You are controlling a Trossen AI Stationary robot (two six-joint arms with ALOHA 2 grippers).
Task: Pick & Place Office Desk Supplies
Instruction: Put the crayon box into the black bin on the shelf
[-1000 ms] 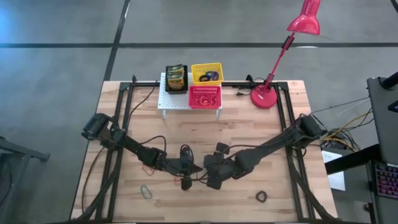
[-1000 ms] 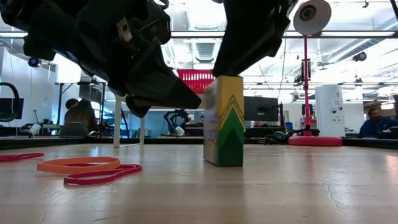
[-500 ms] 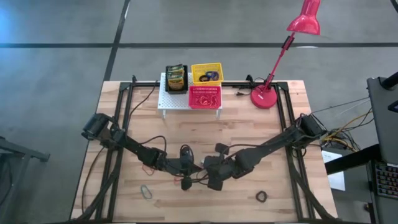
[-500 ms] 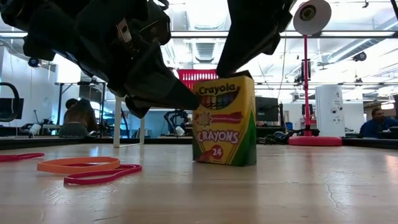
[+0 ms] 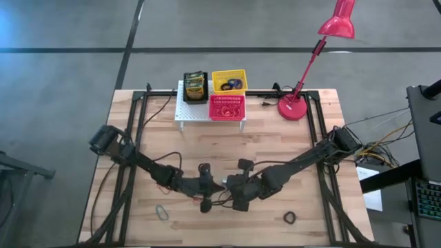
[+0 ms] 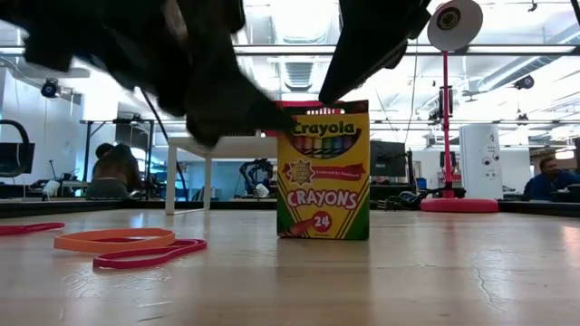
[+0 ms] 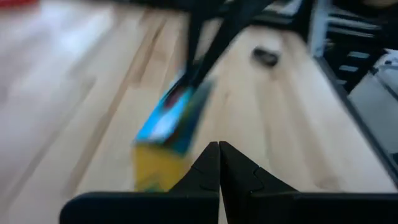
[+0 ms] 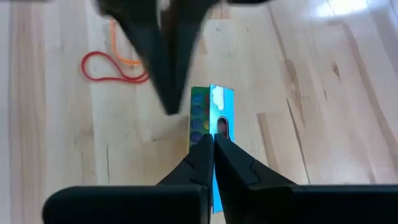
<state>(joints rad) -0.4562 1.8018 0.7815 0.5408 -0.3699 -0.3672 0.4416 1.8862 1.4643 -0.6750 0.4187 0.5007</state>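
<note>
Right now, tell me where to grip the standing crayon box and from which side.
Pinch the crayon box across its thin depth at the top edge, coming from above: it stands upright, slim top exposed, broad printed face probably too wide.

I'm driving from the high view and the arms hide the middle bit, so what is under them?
Observer: A crayon box stands upright on the table. In the low view, its front reads "Crayola Crayons 24".
Operator: Is anybody holding it?
Observer: No. The right wrist view shows the right pincer shut empty at the box's thin top edge.
Operator: And my other arm?
Observer: In the left wrist view, the left pincer is shut with nothing in it. The box is just ahead of its tips.
</note>
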